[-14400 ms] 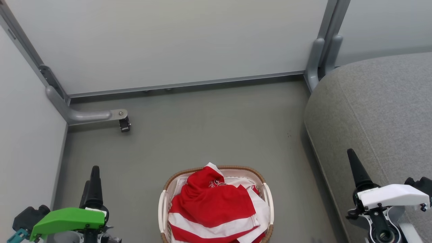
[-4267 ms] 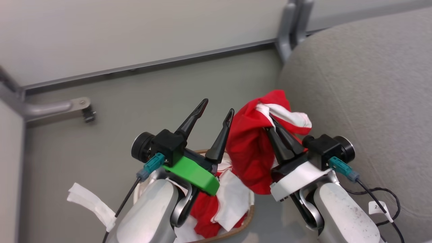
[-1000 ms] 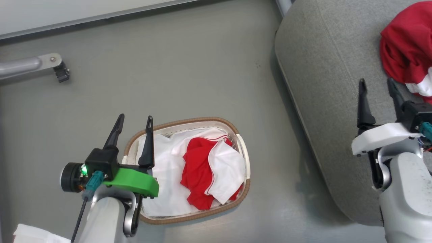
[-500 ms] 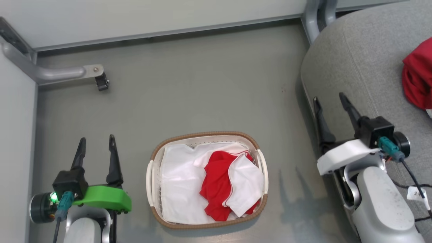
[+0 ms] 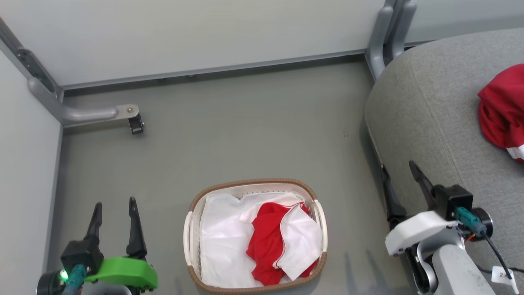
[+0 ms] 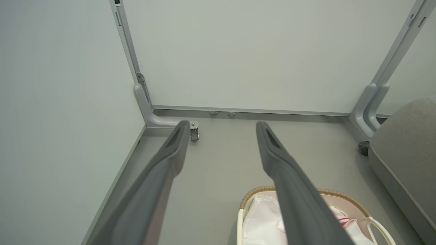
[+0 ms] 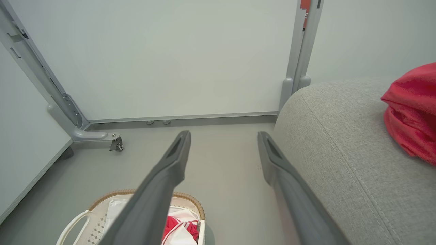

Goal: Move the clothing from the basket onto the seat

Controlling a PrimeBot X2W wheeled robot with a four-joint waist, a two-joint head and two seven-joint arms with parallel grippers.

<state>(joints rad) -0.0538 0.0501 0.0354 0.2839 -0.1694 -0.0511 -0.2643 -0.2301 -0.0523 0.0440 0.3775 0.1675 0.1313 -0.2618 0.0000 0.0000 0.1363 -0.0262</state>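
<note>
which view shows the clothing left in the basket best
Head view: it sees the whole red and white garment in the basket. Right wrist view shows a scrap at its bottom edge; left wrist, a striped edge.

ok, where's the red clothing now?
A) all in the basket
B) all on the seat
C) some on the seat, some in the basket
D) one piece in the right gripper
C: one red garment lies on the seat, a red-and-white piece sits in the basket.
</note>
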